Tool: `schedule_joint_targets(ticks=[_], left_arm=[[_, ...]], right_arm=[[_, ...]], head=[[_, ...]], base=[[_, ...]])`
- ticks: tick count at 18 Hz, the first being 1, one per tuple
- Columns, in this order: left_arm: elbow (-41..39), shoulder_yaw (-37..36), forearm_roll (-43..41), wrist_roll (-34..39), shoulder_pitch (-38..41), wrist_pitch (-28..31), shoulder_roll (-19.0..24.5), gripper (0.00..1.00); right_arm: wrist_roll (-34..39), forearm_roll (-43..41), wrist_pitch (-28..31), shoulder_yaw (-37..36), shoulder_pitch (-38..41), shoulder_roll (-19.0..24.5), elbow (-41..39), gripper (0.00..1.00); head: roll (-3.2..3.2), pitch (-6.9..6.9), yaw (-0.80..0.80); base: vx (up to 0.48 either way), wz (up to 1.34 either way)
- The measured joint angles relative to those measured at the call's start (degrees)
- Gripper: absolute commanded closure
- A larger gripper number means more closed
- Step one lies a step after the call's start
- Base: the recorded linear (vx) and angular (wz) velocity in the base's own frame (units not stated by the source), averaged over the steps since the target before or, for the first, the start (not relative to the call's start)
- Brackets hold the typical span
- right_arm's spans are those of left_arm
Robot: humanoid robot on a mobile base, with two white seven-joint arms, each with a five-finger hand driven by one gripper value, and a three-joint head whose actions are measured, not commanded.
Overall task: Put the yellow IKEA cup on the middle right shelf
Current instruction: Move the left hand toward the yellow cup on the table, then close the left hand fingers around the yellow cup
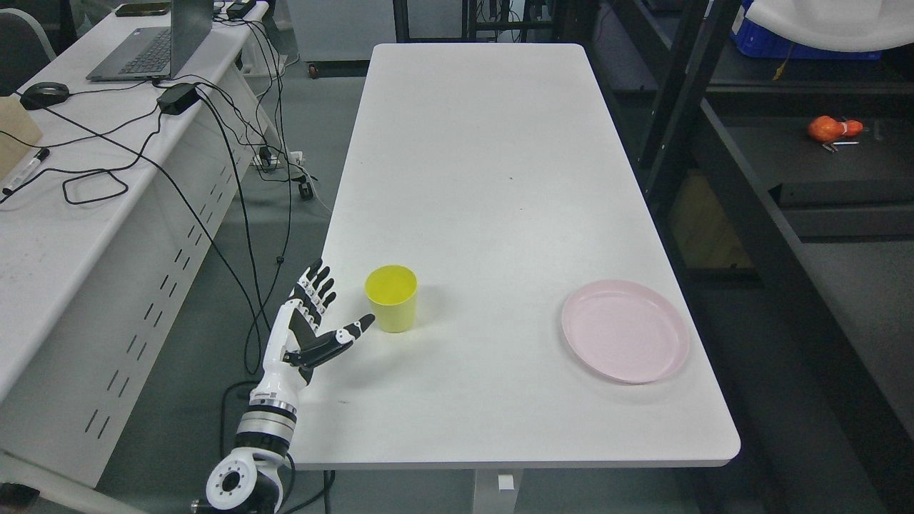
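Observation:
A yellow cup (pixel 391 298) stands upright on the white table (pixel 493 178), near its front left part. My left hand (pixel 323 314) is just left of the cup, at the table's left edge, with fingers spread and thumb pointing toward the cup. It holds nothing, and a small gap separates the thumb tip from the cup. The black shelf unit (pixel 750 185) stands to the right of the table. My right arm does not show.
A pink plate (pixel 625 330) lies on the table's front right. An orange object (pixel 828 129) rests on a dark shelf at the right. A second table (pixel 64 214) on the left carries a laptop (pixel 153 43) and trailing cables (pixel 214 143).

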Motion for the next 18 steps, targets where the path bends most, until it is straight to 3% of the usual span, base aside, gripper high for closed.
schedule_joint_targets(ticks=[18], left_arm=[[14.78, -6.55, 2.08, -5.5, -10.56, 0.12, 0.0, 0.01]], right_arm=[[0.0, 0.0, 0.0, 0.0, 0.0, 0.0, 0.0, 0.01]], head=[[0.0, 0.0, 0.0]], base=[[0.0, 0.0]])
